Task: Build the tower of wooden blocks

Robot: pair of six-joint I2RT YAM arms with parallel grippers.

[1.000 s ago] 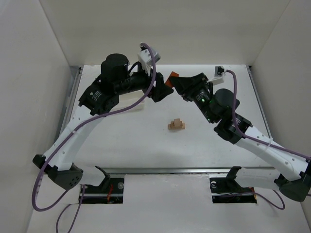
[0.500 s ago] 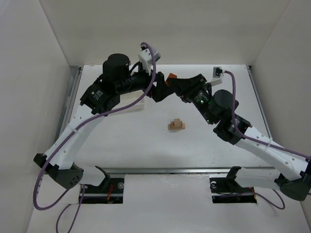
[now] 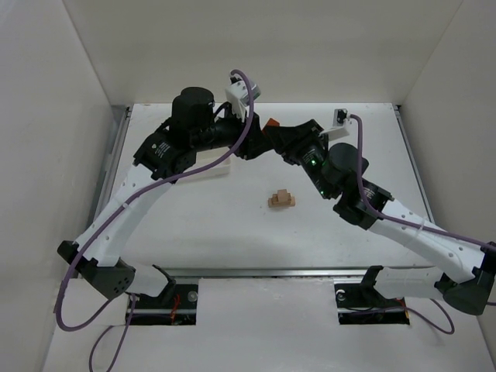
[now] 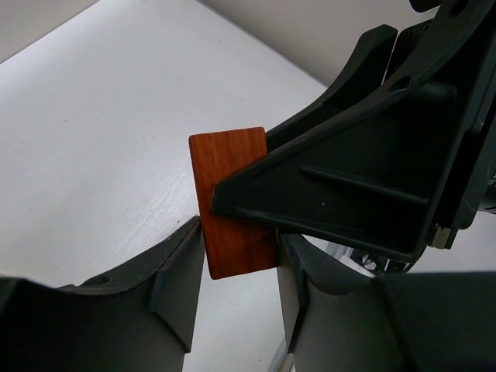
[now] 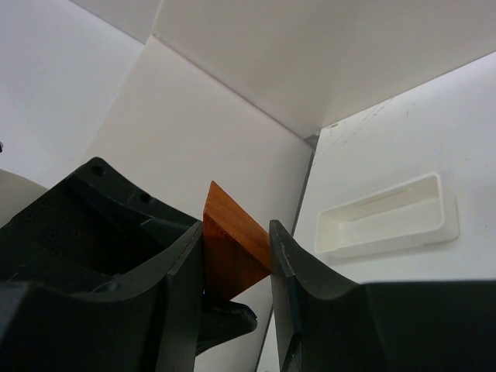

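Meeting above the far middle of the table (image 3: 232,232), both arms converge on the orange-red wedge (image 4: 231,203). The right gripper (image 5: 235,232) is clamped on it, fingers flat against two opposite faces. The left gripper (image 4: 239,242) has its fingers flanking the wedge's lower end, close against its edges; gripping or only touching, cannot tell. The tan blocks (image 3: 282,199) sit stacked mid-table, nearer, well apart from the wedge. The white tray (image 5: 446,221) lies left, partly under the left arm.

White tray (image 3: 215,170), long and shallow, lies at 10 o'clock from centre of white surface (image 3: 232,232). Plain white walls (image 3: 310,46) stand round three sides.
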